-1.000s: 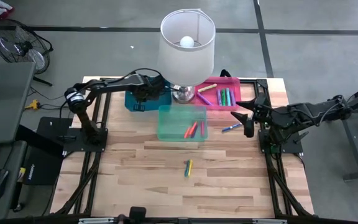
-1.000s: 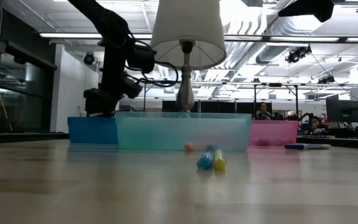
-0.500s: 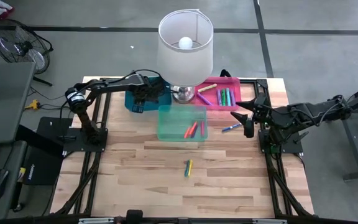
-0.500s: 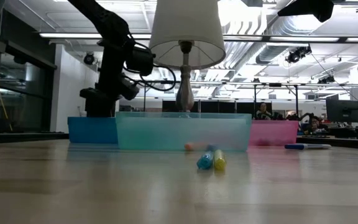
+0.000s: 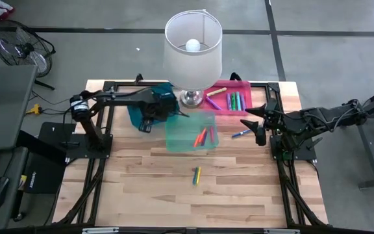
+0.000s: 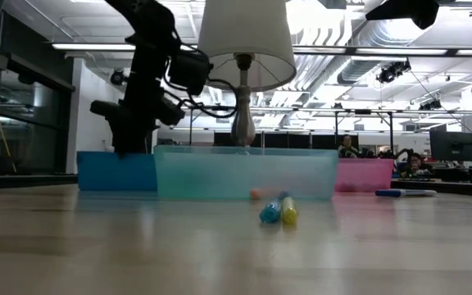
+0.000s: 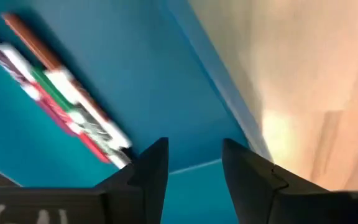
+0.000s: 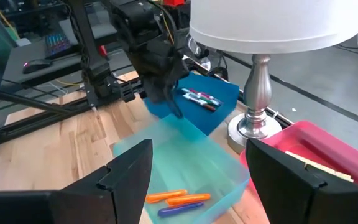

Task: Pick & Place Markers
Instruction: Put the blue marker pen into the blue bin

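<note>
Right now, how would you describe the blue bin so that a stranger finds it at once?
Start at the big white lamp at the back of the table. Three bins sit by its base: a pink bin, a clear green bin and a blue bin. The blue bin is the one under the left gripper, turned askew.

The bench [image 5: 174, 182] was pale wood in jointed planks, smooth with a soft sheen that mirrored the bins in the low view. The teal bin [image 5: 191, 131] looked like thin translucent plastic — frosted rather than clear — while the blue bin [image 5: 135, 112] and pink bin [image 5: 242, 109] were denser, glossy plastic. The lamp base [image 5: 191, 99] was polished metal, bright and reflective; its shade [image 5: 193, 49] seemed matt white cloth or paper. The markers [image 5: 202, 136] had smooth plastic barrels. The left gripper's fingers [image 7: 151, 171] were dark, matt plastic. The floor [image 5: 317, 45] was dull grey concrete.
</note>
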Controlling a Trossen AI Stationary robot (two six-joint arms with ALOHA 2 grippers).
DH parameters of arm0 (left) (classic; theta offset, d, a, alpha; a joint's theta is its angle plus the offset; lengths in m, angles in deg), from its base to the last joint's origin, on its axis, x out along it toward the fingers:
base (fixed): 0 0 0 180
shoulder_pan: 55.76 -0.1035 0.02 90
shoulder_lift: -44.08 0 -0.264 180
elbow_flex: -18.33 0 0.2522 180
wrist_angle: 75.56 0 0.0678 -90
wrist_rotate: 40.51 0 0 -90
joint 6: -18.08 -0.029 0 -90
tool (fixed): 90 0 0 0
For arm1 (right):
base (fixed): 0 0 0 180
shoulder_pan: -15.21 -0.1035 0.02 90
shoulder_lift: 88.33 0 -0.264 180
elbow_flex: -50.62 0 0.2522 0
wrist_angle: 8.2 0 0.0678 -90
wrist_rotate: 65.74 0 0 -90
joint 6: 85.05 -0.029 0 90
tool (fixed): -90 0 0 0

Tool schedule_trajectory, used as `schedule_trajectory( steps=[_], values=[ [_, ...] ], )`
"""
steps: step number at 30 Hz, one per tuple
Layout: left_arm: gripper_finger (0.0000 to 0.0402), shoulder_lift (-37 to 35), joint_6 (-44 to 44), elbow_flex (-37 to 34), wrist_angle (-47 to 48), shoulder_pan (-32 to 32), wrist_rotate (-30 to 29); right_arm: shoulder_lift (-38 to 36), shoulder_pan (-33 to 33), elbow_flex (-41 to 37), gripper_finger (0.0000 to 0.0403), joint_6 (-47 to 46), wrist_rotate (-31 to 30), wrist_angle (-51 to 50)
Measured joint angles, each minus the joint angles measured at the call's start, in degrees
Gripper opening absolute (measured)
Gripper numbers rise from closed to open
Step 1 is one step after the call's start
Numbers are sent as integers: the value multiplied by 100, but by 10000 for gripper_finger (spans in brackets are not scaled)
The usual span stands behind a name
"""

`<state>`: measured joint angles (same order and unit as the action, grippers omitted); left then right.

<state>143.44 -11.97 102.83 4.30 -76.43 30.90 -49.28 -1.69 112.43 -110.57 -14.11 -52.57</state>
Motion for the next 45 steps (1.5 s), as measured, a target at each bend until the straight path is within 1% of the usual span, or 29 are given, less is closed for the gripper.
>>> schedule_trajectory(
  steps=[3,7,9,13,16,19,24,26,28,31,34,36,40,42,45],
  values=[
    [145,-209,182,20,17,213,6,0,0,0,248,0,59,0],
    [145,-302,544,22,-234,451,-534,-2,0,0,248,0,180,0],
    [145,-331,694,29,-219,514,-593,0,0,0,248,2,212,0],
    [145,-433,1096,25,65,605,-193,-1,0,-1,248,1,319,-1],
    [145,-479,1342,15,235,718,372,-2,0,0,248,2,434,0],
    [145,-646,1614,35,213,934,742,-1,0,-12,248,0,513,-14],
    [145,-820,2222,156,31,1407,1101,0,-2,-13,248,-2,624,-123],
    [145,-930,2508,224,163,1610,1293,-2,0,-13,248,-27,728,-191],
    [145,-976,2860,367,-55,1872,1392,-1,-2,-13,248,-108,812,-363],
    [145,-991,3386,400,-130,2312,1396,35,-1,-13,248,-287,1073,-764],
    [145,-1028,3949,474,-626,2759,1311,128,3,-13,248,-564,1434,-1187],
    [145,-1020,4358,447,-704,3029,1278,220,20,-13,248,-809,1599,-1411],
    [145,-1017,5202,458,-1173,3531,1152,503,206,-13,248,-1282,1926,-1847],
    [145,-1017,5576,457,-1392,3767,997,693,379,-13,248,-1275,2182,-2111],
    [145,-1017,6053,457,-1642,4111,649,1012,749,-13,248,-859,2693,-2495]
  ],
)
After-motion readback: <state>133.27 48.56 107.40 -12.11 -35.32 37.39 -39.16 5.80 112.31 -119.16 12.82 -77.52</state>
